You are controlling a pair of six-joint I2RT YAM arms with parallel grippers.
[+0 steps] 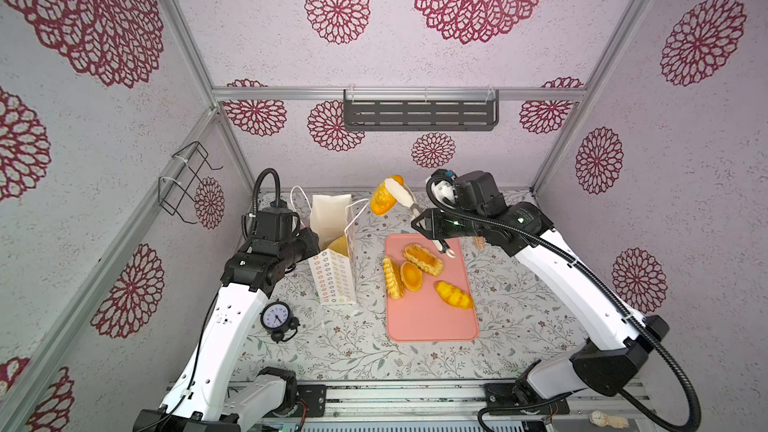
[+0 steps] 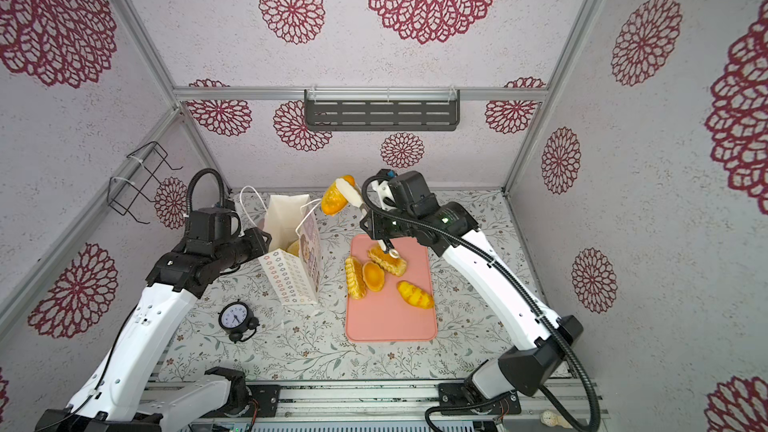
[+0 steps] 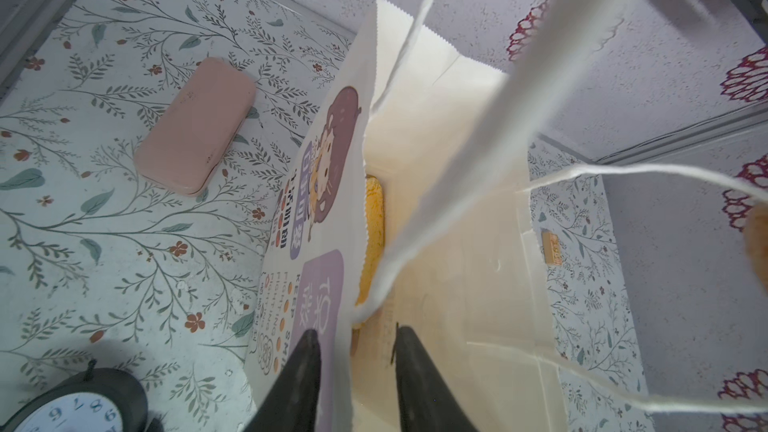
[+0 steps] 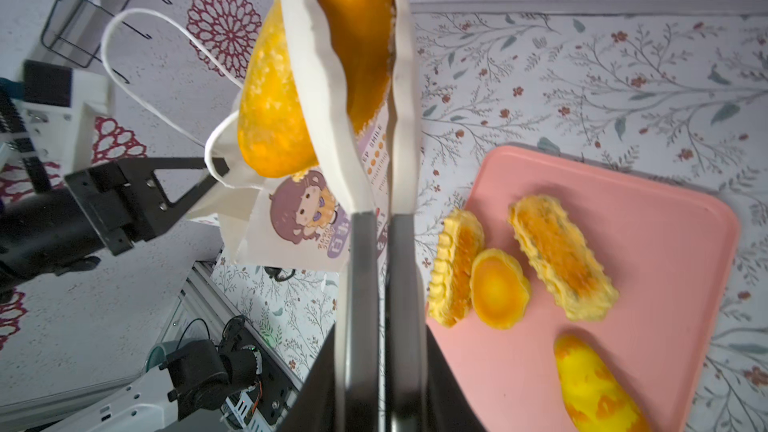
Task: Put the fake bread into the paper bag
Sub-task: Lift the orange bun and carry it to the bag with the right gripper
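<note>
Step in hand: transfer of one piece, mid-air.

- The right pincer [image 4: 382, 226] is clamping shut on a pair of white tongs [image 4: 324, 89]. The tongs in turn are pinching a golden-orange bun [image 1: 381, 200]. The bun is hanging clear of the table [image 1: 353, 347], just beside the paper bag [image 1: 332, 280] on the tray side. It is near the cord handle and not over the mouth.
- The left pincer [image 3: 355, 330] is straddling the bag's printed left wall, one finger outside and one inside. The jaws are standing apart with slack around the paper, so it is bracing the mouth open, not pinching.
- The bag is standing upright with its mouth gaping. One yellow piece [image 3: 372, 238] is lying inside against the front wall.
- The pink tray [image 1: 432, 322] is carrying four more pieces: a ridged roll [image 1: 392, 278], a round tart [image 1: 410, 275], a long crusted pastry [image 1: 423, 258] and a yellow loaf [image 1: 454, 295]. The roll and the tart are touching.
- A small black clock [image 1: 276, 317] is sitting near the bag, out of the way.

Judgement: the task is under way, with most of the visible pieces outside the bag.

Next move, as I read it:
- Carry the bun sideways until it is hanging over the mouth.
- Keep the tong tips clear of the cord handle looping across the opening.
- Dip it below the rim, then ease the right grip so the tongs spring apart.
- The left arm should be steadying the wall meanwhile, since the bag looks light and could tip.
</note>
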